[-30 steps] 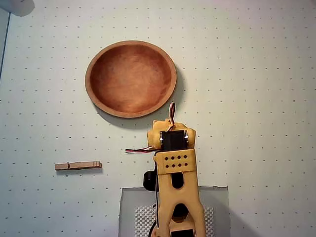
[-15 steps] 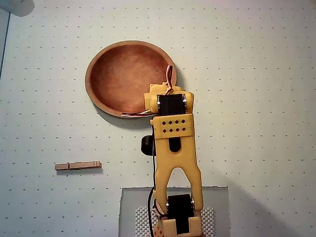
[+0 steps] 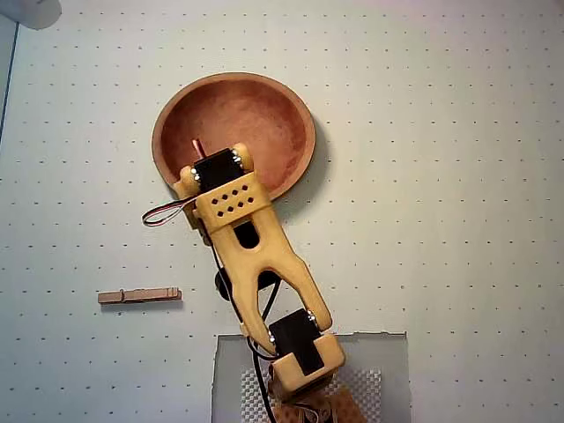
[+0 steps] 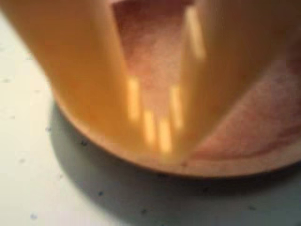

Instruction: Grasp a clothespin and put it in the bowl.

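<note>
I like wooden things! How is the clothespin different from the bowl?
The clothespin is small, slim and straight; the bowl is big and round. The clothespin is light tan; the bowl is reddish-brown with a lighter rim. The clothespin lies alone on the dotted mat, while the arm reaches over the bowl's lower left edge. Both look wooden and rest on the same mat.

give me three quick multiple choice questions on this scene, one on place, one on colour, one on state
1. In the overhead view, the clothespin lies
A. in the bowl
B. on the table, lower left of the bowl
C. in the hand

2. The bowl is
A. reddish-brown
B. blue
C. white

3. The bowl holds
A. two clothespins
B. a cup
C. nothing that shows

Answers: 1 B, it rests on the table apart from the bowl; 2 A, both views show reddish wood; 3 C, the visible inside is bare, though the arm covers part.
</note>
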You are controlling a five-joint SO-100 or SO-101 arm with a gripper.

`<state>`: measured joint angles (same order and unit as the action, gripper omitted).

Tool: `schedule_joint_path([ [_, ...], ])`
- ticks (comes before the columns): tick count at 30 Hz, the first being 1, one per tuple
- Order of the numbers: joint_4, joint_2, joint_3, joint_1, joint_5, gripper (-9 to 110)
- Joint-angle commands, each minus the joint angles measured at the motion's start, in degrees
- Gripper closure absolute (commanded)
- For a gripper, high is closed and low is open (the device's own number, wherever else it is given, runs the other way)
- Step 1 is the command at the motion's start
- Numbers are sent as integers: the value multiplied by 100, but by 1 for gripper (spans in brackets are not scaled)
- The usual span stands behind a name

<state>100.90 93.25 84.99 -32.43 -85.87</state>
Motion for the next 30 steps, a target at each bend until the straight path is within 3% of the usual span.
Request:
schedule_joint_path([
  [1, 132, -105, -290, -800, -53, 104],
  [8, 79, -536, -343, -2259, -44, 104],
  [16, 70, -932, -712, -3155, -44, 104],
  [22, 149, -1459, -1239, -3252, -123, 104],
  [30, 149, -1986, -1573, -2505, -510, 104],
])
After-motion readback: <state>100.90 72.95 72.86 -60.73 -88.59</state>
